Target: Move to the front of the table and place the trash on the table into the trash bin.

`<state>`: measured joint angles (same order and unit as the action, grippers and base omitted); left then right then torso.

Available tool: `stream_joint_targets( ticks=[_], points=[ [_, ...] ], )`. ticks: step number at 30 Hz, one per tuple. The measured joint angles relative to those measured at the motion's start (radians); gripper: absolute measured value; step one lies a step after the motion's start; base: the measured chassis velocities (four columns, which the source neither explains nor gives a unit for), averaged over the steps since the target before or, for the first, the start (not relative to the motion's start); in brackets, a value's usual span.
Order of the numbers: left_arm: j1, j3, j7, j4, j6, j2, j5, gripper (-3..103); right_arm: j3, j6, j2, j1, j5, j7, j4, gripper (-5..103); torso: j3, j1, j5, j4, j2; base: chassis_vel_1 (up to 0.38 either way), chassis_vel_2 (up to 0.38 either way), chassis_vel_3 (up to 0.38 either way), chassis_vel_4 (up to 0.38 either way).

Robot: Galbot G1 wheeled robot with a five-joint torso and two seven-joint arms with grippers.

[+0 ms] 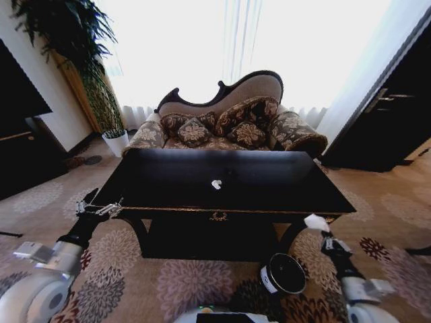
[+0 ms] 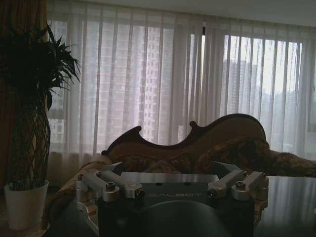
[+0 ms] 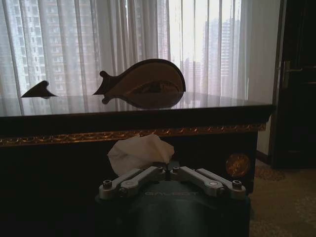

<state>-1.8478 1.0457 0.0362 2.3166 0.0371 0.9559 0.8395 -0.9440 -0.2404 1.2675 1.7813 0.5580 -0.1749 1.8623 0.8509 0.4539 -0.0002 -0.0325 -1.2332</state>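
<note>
head view: long glossy black wooden worktop (image 1: 269, 185) with a small white scrap (image 1: 216, 184) near its centre. right gripper (image 1: 316, 223), closed on a crumpled white tissue (image 3: 139, 152), sits off the front right corner. left gripper (image 1: 100, 209), spread wide, hovers at the front left corner. black cylindrical bin (image 1: 283, 274) stands on the carpet.

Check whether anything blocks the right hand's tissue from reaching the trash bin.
Nothing visible does. The right hand holds the crumpled tissue off the table's front right corner, and the trash bin stands open on the carpet below, toward the robot's left.
</note>
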Motion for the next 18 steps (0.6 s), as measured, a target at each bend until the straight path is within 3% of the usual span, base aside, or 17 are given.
stream_joint_targets(
  ticks=[8, 18],
  points=[
    [0.000, 0.000, 0.000, 0.000, 0.000, 0.000, 0.000, 100, 0.036, 0.005, -0.001, -0.020, -0.033, 0.006, -0.054, 0, 0.000, 0.000, -0.0001, 0.0001, 0.000, 0.000, 0.000, 0.000, 0.000],
    [0.000, 0.000, 0.000, 0.000, 0.000, 0.000, 0.000, 100, 0.101, 0.065, -0.059, -0.062, -0.150, 0.063, -0.237, 0, 0.000, 0.000, 0.0001, 0.0000, 0.000, 0.000, 0.000, 0.000, 0.000]
  ],
)
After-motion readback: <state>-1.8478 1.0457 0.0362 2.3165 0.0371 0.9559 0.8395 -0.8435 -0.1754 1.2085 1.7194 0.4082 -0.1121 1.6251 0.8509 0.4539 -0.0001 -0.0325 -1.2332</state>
